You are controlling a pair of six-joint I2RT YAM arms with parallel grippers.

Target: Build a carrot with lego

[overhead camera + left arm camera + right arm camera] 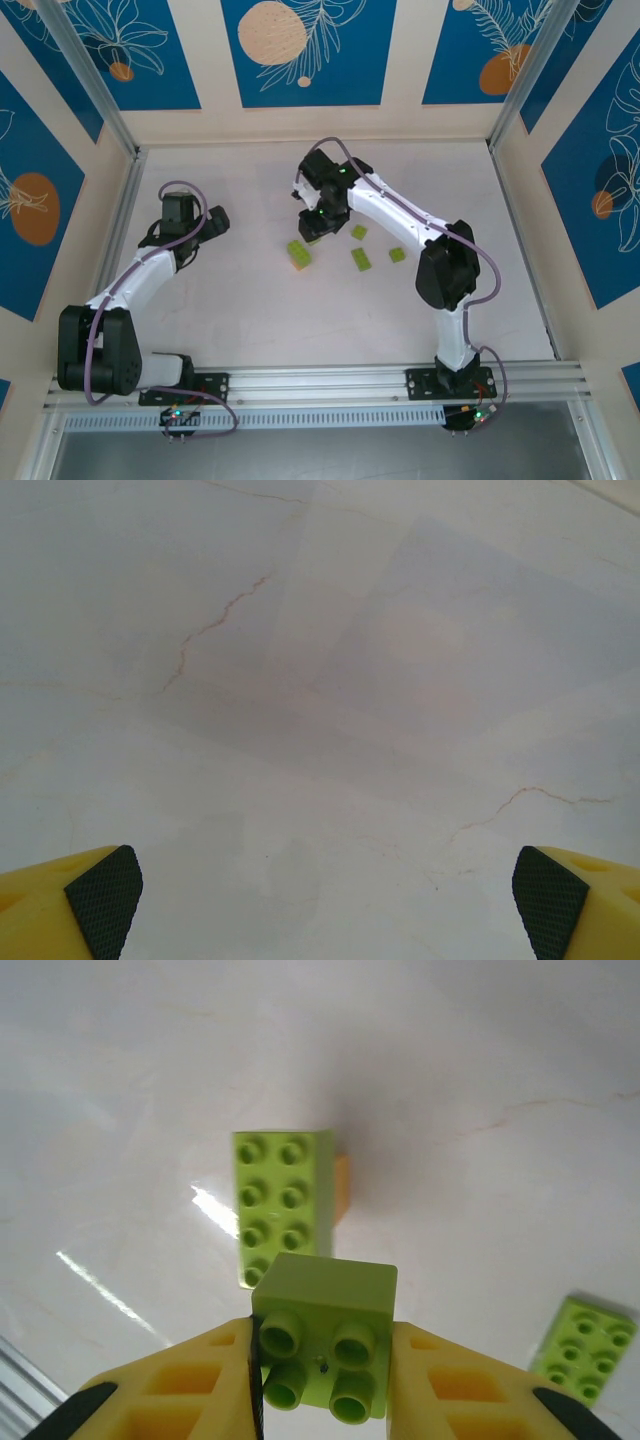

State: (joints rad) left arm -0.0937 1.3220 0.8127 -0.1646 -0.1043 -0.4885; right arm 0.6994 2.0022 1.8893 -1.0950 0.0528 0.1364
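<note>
No legible text, labels or numbers anywhere.

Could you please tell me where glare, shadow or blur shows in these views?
Right wrist: white glare streaks on the table left of the long green brick, a soft shadow beyond it; the square green brick in the right gripper is sharp. Left wrist: the table looks hazy and washed out. Top external: even light, no harsh shadows.

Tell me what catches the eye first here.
The right gripper clamps a square green brick close to a long green brick with an orange brick underneath it, in the middle of the table. Three loose green bricks lie to the right, and the left gripper hangs open over a bare stretch.
</note>
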